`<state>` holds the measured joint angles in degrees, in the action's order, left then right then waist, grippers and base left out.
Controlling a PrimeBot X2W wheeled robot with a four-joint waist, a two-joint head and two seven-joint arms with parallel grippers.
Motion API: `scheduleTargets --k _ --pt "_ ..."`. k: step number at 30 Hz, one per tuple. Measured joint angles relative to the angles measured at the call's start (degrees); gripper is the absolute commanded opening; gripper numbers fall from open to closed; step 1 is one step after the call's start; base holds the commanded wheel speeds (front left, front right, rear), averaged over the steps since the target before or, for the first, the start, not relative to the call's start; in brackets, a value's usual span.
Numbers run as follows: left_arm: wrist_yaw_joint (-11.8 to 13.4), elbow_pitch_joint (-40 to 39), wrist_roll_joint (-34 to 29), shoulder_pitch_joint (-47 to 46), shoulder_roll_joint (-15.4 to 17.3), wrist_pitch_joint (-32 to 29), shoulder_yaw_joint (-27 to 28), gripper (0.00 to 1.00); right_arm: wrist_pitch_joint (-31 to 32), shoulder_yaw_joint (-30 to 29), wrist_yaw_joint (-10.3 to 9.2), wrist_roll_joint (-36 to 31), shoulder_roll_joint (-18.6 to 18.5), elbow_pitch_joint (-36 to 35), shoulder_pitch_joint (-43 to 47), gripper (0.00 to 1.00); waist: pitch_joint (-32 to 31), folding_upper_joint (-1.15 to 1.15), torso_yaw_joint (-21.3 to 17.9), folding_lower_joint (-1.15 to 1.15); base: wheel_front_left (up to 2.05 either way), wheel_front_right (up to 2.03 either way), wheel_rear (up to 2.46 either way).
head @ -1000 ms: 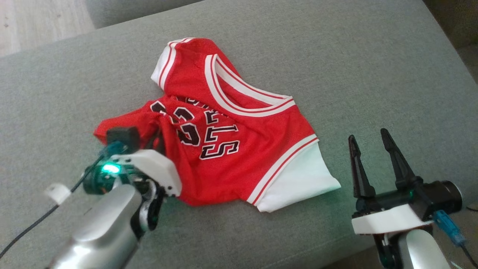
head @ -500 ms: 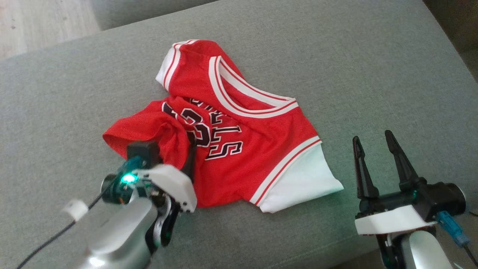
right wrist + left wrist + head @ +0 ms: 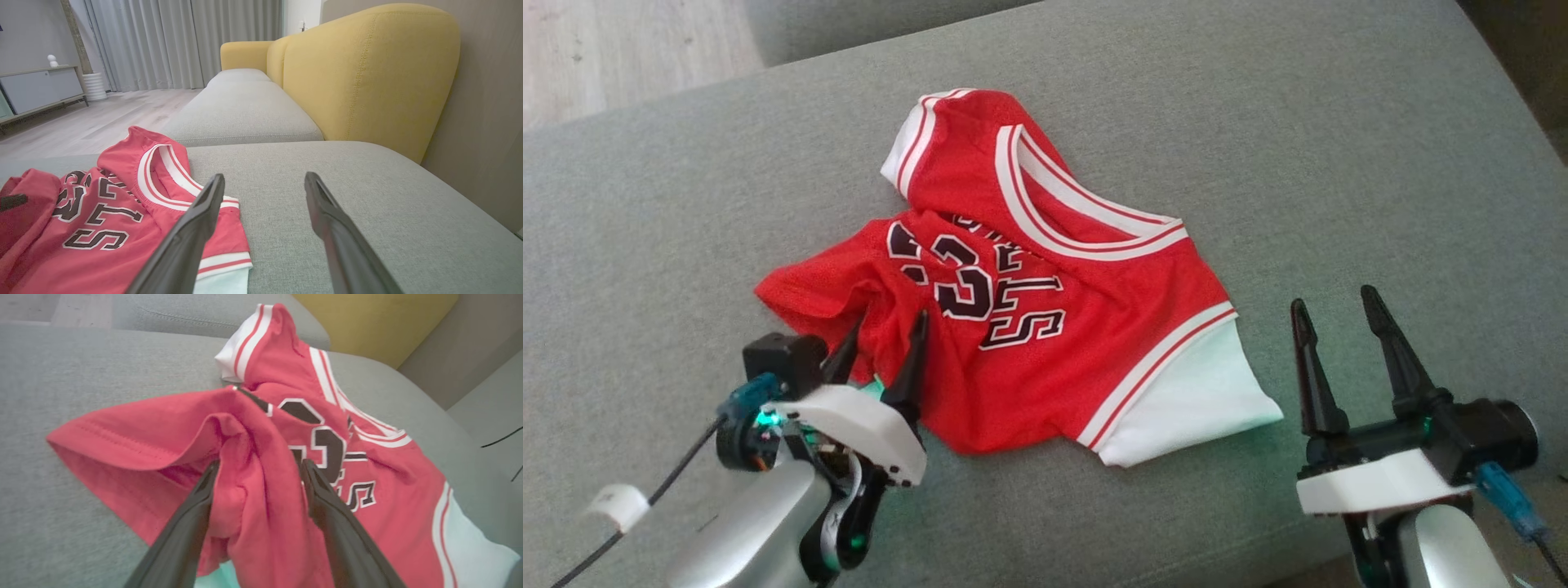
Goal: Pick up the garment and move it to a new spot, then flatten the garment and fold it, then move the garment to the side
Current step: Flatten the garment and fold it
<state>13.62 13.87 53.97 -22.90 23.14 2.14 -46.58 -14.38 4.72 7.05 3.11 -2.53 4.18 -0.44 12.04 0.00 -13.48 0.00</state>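
A red jersey [image 3: 1045, 327] with white trim and dark lettering lies crumpled on the grey sofa seat [image 3: 1339, 163]. My left gripper [image 3: 889, 320] rests at its near left hem. Its fingers stand open, and a raised fold of red fabric [image 3: 253, 486] sits loosely between them in the left wrist view, where the gripper [image 3: 259, 463] points at the jersey [image 3: 163, 428]. My right gripper [image 3: 1333, 298] stands open over bare cushion, just right of the white sleeve [image 3: 1201, 400]. In the right wrist view the jersey [image 3: 102, 220] lies left of that gripper [image 3: 265, 175].
A yellow backrest [image 3: 367, 73] runs along the sofa's right side. A second grey cushion [image 3: 241, 110] lies beyond a seam. Wooden floor [image 3: 621, 49] shows past the far left edge, and the seat's front edge [image 3: 1258, 563] is close to my right arm.
The left gripper's fingers have opened and now show, with the bunched hem slack between them. The whole head view has shifted slightly. The right gripper has not moved.
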Motion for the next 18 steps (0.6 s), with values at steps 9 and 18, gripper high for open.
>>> scheduleTargets --k 9,18 --pt "-2.0 -6.8 4.9 5.3 3.3 0.0 2.6 1.00 0.0 -0.2 0.00 -0.1 0.0 0.0 0.1 1.00 -0.2 0.00 -1.0 0.00 0.00 0.00 0.00" --pt "-3.1 -9.8 8.6 8.4 3.9 0.5 4.3 1.00 0.0 -0.7 0.01 -0.2 0.0 0.0 1.1 1.00 -0.7 0.00 -0.8 0.00 0.00 0.00 0.00"
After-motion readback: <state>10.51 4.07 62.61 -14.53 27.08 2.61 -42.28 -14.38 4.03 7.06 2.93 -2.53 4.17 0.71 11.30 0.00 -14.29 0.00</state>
